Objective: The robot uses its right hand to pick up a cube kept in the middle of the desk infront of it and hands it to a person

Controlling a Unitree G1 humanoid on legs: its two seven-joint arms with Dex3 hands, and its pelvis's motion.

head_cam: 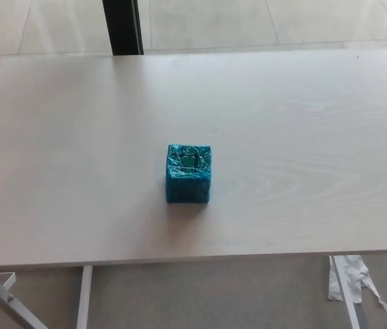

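A blue-green cube (188, 173) wrapped in shiny film rests upright near the middle of the pale wooden desk (303, 137). Nothing touches it. Neither of my hands nor any part of my arms shows in the head view, and no person is visible.
The desk's near edge runs across the bottom of the picture, with white metal legs (83, 295) below it. A dark vertical post (122, 26) stands beyond the far edge. A white scrap (349, 277) lies on the floor at lower right.
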